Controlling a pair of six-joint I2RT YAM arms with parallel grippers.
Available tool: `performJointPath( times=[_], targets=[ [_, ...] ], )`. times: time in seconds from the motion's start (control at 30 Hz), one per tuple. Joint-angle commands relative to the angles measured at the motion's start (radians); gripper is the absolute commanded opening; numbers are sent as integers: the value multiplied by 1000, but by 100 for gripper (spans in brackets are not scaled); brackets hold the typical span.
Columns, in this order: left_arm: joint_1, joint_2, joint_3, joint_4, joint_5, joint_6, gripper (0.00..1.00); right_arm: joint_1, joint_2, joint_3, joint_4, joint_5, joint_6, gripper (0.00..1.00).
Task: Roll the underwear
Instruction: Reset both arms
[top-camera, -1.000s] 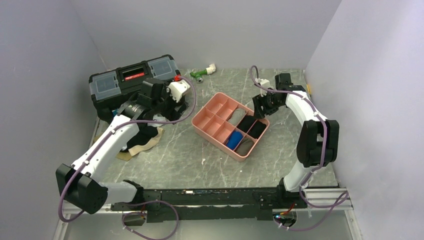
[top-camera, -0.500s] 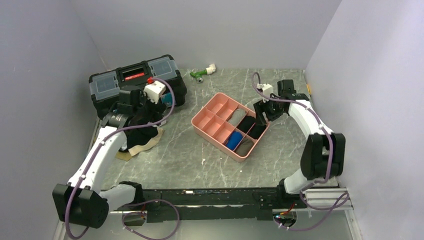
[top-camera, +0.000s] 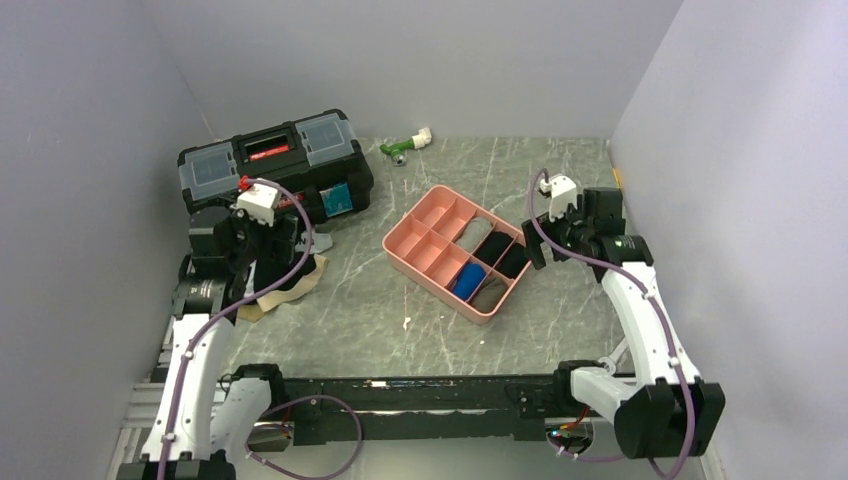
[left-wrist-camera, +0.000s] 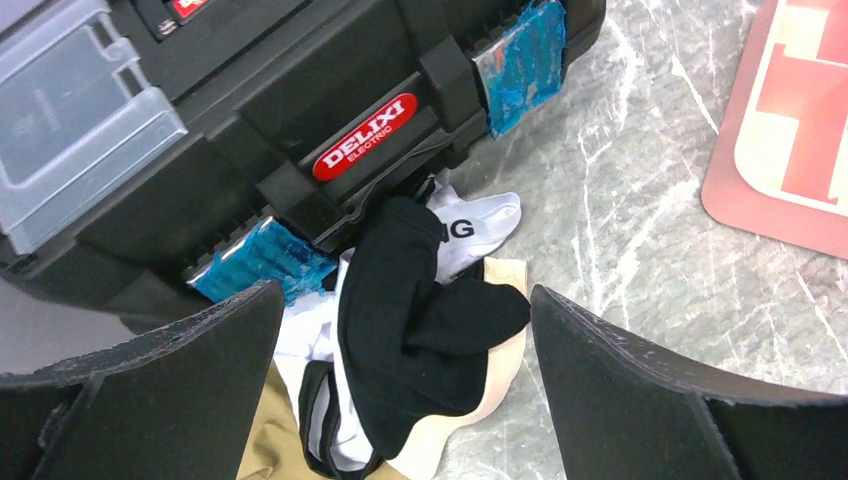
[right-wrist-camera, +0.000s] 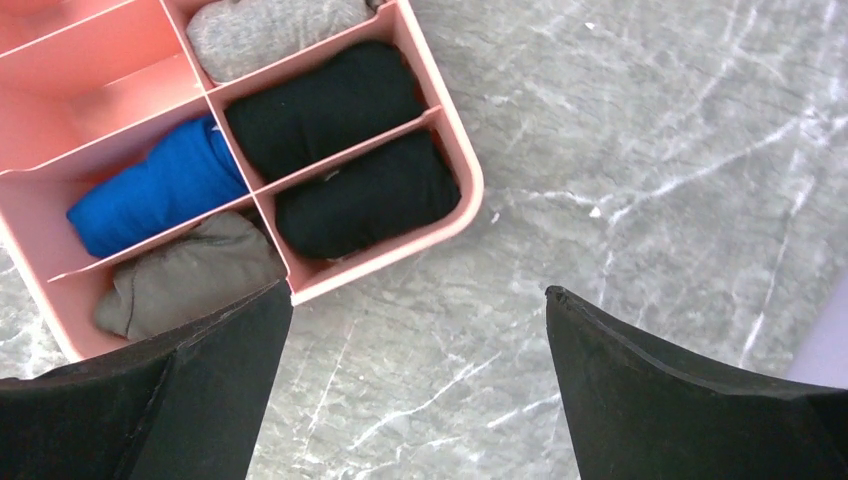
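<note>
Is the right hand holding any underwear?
No, the right hand is open and empty, with only the pink tray corner and marble table below it.

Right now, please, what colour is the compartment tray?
The tray is pink; the right wrist view shows it best.

I see a loose pile of soft cloth underwear (left-wrist-camera: 420, 340) on the grey marbled table (top-camera: 360, 300) at left, just before the black plastic toolbox (top-camera: 275, 160). Right of it sits the pink plastic compartment tray (top-camera: 425, 215), with rolled briefs (right-wrist-camera: 330, 105) in its right-end compartments.

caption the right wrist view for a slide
Open right hand above the pink tray corner, five rolled underwear inside.
</note>
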Motion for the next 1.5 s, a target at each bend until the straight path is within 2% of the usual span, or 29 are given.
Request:
performJointPath(
  times=[0.0,0.23,0.4,0.53,0.83,1.47],
  targets=[
    [21,-80,-15,17,-15,-30,100,-23,-122,-49,65,77,66,100],
    [31,-167,-64,40,-16,-61,99,-23,-279,-153,148,186,160,100],
    [44,-210,-158,128,-63,-98,99,-23,-375,-182,201,202,193,100],
    [47,-257,-225,196,-4,-82,99,-66,-418,-198,205,169,184,100],
    [50,-262,-262,184,87,-19,99,-90,-443,-225,182,143,113,100],
    [67,-279,-269,158,109,14,99,-106,-452,-235,159,119,81,100]
  ],
)
